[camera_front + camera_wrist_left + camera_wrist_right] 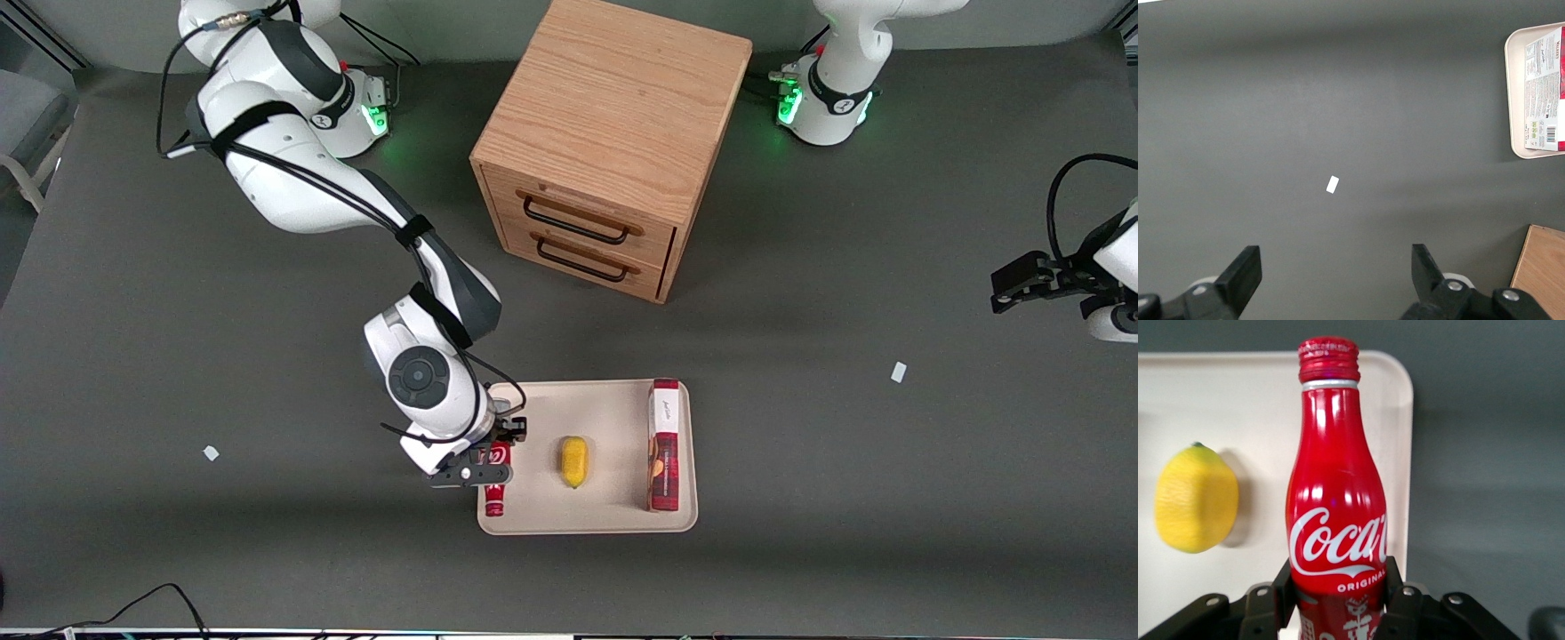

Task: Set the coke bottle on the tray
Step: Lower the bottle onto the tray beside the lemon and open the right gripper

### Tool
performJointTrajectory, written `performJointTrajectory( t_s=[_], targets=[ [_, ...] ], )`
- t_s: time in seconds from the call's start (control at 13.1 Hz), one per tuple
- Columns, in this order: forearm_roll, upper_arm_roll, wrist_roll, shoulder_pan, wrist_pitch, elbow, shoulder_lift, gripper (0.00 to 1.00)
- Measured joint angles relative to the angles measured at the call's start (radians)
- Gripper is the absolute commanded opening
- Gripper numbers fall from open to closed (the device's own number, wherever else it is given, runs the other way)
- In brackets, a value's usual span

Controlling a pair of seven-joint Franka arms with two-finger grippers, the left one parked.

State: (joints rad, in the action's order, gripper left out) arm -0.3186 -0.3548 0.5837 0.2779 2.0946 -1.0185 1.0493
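The red coke bottle point(496, 484) point(1336, 520) with white script lettering is over the cream tray point(613, 418) point(1258, 393), at the tray's end toward the working arm, cap pointing toward the front camera. My right gripper point(494, 455) point(1337, 597) is shut on the bottle's lower body, one finger point(1283, 587) on each side. I cannot tell whether the bottle rests on the tray or hangs just above it.
A yellow lemon point(574, 461) point(1197, 499) lies in the tray's middle, beside the bottle. A tall red-and-white box point(665, 457) point(1545, 93) lies at the tray's end toward the parked arm. A wooden two-drawer cabinet point(605, 142) stands farther from the camera. Small white scraps point(899, 372) lie on the table.
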Motion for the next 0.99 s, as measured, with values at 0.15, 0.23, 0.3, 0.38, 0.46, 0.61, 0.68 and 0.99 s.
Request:
performJointTrajectory(
  t_s=[0.15, 0.23, 0.3, 0.38, 0.46, 0.61, 0.68, 0.99],
  targets=[
    [0.0, 0.0, 0.001, 0.001, 0.037, 0.002, 0.036, 0.27],
    [0.0, 0.001, 0.001, 0.001, 0.051, 0.003, 0.049, 0.39],
    [0.0, 0.001, 0.001, 0.001, 0.056, 0.006, 0.059, 0.59],
    [0.0, 0.001, 0.003, 0.001, 0.057, 0.01, 0.065, 1.0],
    [0.0, 0.001, 0.006, 0.001, 0.057, 0.013, 0.065, 1.0],
    [0.0, 0.001, 0.013, 0.001, 0.058, 0.015, 0.065, 1.0],
    [0.0, 0.001, 0.014, 0.001, 0.058, 0.015, 0.065, 1.0],
    [0.0, 0.001, 0.022, 0.001, 0.059, 0.016, 0.065, 1.0]
  ],
)
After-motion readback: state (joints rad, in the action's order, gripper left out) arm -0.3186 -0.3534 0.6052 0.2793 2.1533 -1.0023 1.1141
